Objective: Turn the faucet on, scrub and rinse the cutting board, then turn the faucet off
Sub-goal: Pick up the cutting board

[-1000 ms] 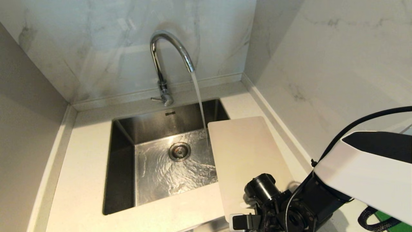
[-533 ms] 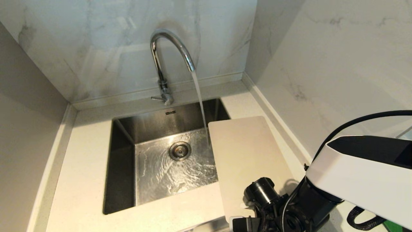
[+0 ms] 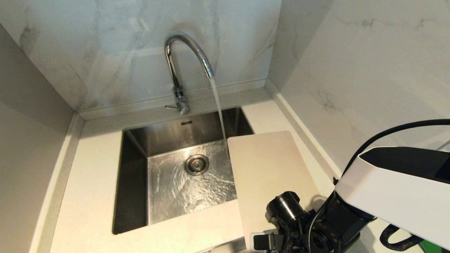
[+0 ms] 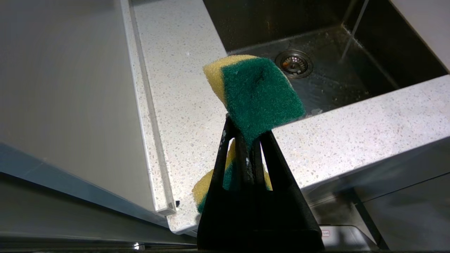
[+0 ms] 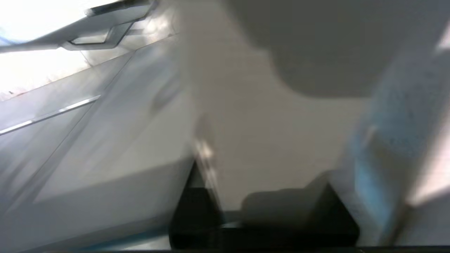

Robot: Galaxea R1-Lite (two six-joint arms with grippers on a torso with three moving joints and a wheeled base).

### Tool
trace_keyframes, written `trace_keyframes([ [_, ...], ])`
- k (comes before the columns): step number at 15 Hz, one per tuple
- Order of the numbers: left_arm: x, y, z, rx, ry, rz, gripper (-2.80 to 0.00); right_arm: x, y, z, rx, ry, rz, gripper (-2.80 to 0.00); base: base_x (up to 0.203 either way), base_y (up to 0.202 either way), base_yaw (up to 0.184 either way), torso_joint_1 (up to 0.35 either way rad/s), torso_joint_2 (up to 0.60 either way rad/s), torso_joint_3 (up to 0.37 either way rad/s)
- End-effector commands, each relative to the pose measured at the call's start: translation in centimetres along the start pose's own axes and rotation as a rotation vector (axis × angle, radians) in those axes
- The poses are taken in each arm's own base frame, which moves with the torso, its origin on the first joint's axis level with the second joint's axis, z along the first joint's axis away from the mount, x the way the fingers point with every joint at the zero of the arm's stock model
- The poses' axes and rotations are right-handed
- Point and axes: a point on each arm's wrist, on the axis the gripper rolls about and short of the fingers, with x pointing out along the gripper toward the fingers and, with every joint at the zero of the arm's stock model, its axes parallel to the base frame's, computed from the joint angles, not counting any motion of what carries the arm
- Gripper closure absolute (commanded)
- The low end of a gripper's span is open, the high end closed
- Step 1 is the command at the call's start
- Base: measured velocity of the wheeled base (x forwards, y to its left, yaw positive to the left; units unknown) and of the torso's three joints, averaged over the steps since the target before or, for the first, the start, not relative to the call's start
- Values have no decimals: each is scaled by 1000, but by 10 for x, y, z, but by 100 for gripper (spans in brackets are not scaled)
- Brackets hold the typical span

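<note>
Cutting board (image 3: 270, 175) overhangs sink (image 3: 133, 175) edge; right fingers (image 5: 204, 154) grasp its near end.

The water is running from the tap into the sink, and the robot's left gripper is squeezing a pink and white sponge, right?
Nearly. Water does run from the faucet into the sink, and the left gripper is squeezing a sponge. But the left wrist view shows the sponge is green and yellow, not pink and white.
</note>
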Motion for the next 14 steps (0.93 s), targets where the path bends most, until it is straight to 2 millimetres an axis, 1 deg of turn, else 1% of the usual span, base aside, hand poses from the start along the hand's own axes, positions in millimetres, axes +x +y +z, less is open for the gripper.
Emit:
trace_keyframes([
  [1,0,0,-1,0,4,0,0,-4,-1,0,-5,-6,-13,0,0,0,0,0,0,0],
  [3,0,0,0,0,2,0,0,-9,-2,0,-14,-12,-25,0,0,0,0,0,0,0],
  [6,0,0,0,-1,1,0,0,-22,-3,-2,-20,-19,-56,0,0,0,0,0,0,0],
  [10,0,0,-1,0,4,0,0,-52,-11,-2,-21,-51,-152,0,0,0,0,0,0,0],
  [14,0,0,-1,0,3,0,0,-87,-12,-9,-50,-59,-262,0,0,0,0,0,0,0],
])
